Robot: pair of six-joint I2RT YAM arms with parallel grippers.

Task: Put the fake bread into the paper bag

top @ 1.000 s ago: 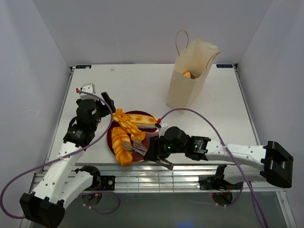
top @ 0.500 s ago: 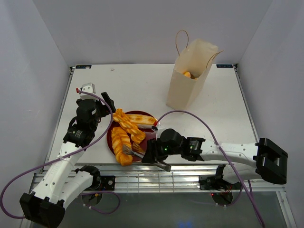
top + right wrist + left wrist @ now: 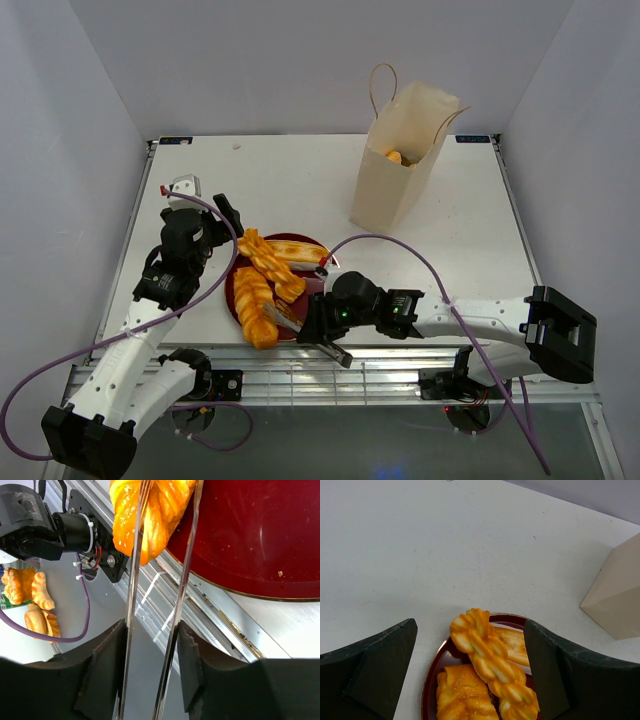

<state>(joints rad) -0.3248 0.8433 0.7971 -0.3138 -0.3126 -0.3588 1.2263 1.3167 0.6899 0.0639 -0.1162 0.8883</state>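
The paper bag (image 3: 400, 165) stands open at the back right, with an orange piece (image 3: 394, 156) showing inside. A dark red plate (image 3: 234, 288) holds a braided loaf (image 3: 272, 262), a folded golden pastry (image 3: 255, 308) and a long roll (image 3: 298, 250). My right gripper (image 3: 320, 325) is shut on metal tongs (image 3: 182, 590). In the right wrist view the tongs' two arms straddle the golden pastry (image 3: 150, 510) at the plate's near edge (image 3: 250, 535). My left gripper (image 3: 470, 626) is open and empty above the braided loaf (image 3: 490, 655).
The plate sits close to the table's front edge, with a metal rail (image 3: 200, 605) just beyond it. The left arm's base motor and cable (image 3: 75, 530) lie below that edge. The bag also shows in the left wrist view (image 3: 620, 600).
My right gripper has closed further on the tongs, at the golden pastry on the plate's near left. The left arm has not moved.
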